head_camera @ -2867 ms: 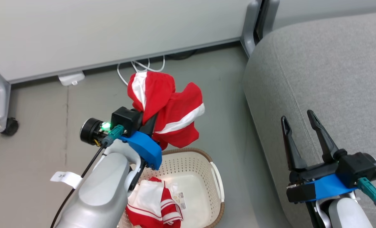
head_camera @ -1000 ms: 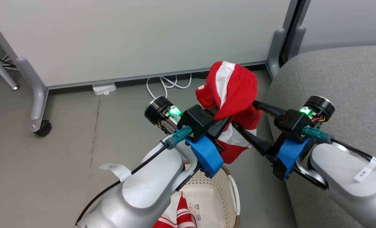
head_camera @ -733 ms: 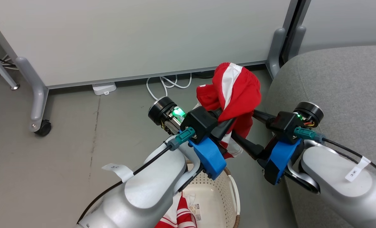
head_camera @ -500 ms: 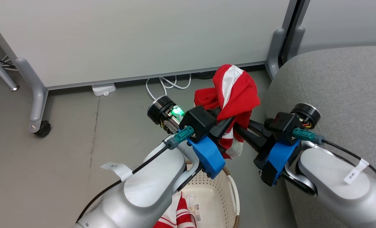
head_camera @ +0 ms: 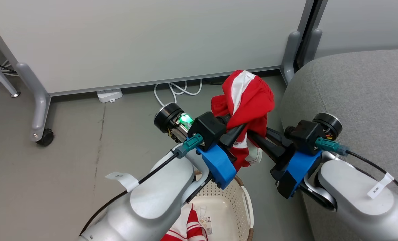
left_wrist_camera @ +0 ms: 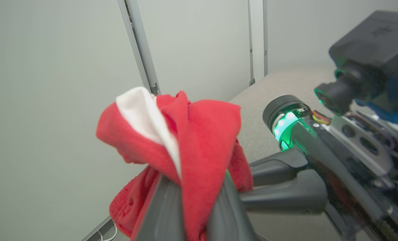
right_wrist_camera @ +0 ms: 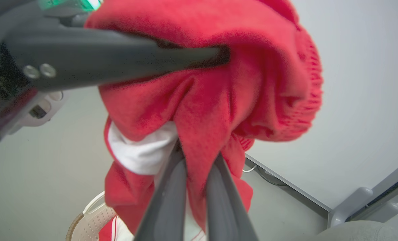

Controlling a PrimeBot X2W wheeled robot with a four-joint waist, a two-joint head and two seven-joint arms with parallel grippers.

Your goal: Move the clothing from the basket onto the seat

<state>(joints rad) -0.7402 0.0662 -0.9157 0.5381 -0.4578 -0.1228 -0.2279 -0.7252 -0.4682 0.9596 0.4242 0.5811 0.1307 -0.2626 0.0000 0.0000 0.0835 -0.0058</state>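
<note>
The left pincer [left_wrist_camera: 194,182] and the right pincer [right_wrist_camera: 197,160] are both clamped on one red-and-white garment [head_camera: 249,97], which hangs in the air above the basket [head_camera: 245,197] and beside the grey seat [head_camera: 353,87], while a second garment [head_camera: 189,226] lies in the basket.

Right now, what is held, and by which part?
One red garment: left gripper pinches a bunched red fold, right gripper a fold beside a white panel.
</note>
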